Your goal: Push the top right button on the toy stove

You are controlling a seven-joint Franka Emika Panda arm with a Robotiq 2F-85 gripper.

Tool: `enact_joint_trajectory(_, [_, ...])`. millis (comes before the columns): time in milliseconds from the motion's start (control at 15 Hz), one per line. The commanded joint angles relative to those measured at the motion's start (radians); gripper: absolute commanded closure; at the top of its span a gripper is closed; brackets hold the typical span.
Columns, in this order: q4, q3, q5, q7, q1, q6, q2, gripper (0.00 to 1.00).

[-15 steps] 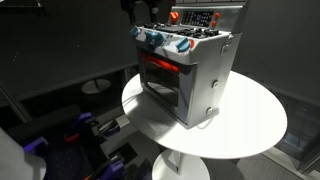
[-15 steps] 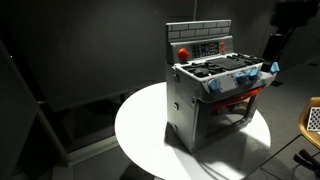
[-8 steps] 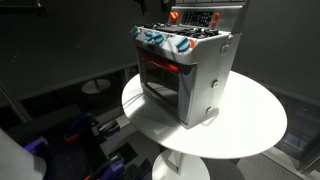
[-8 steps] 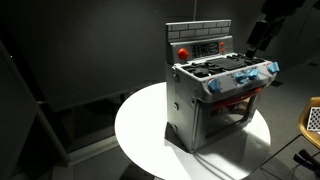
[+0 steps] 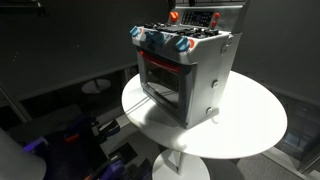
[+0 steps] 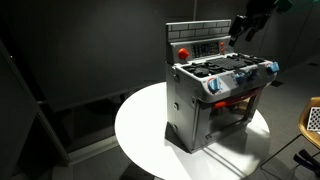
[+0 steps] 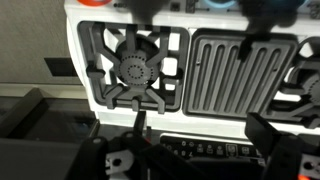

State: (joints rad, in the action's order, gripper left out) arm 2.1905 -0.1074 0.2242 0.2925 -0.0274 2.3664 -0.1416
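Observation:
The toy stove (image 5: 190, 80) is a silver-grey box with blue-and-white knobs and a red-glowing window, standing on a round white table (image 5: 250, 125); it shows in both exterior views (image 6: 215, 100). Its grey back control panel (image 6: 205, 46) has a row of small buttons. My gripper (image 6: 241, 28) hovers above the panel's right end, open and empty. It is out of frame in an exterior view. In the wrist view my fingers (image 7: 200, 125) straddle the stove top (image 7: 135, 70), with the dark button row (image 7: 200, 148) between them.
The table (image 6: 140, 125) has bare surface around the stove. Blue and purple equipment (image 5: 80, 132) lies on the dark floor below. A small round white stand (image 5: 97, 87) stands behind. A basket-like object (image 6: 313, 118) sits at the frame edge.
My gripper has risen from beside the stove's knobs and moved back toward the control panel. It has left the top of one exterior view.

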Motion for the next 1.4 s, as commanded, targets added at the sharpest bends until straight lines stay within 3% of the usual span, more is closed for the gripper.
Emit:
enact_joint_trajectory(0, [-0.076, 0.021, 0.108, 0.124, -0.023, 0.049, 0.073, 0.0])
enact_joint_trajectory(733, [-0.205, 0.118, 0.304, 0.37, -0.018, 0.059, 0.205, 0.0])
enact_joint_trajectory(1333, [-0.262, 0.16, 0.297, 0.396, 0.012, 0.063, 0.29, 0.0])
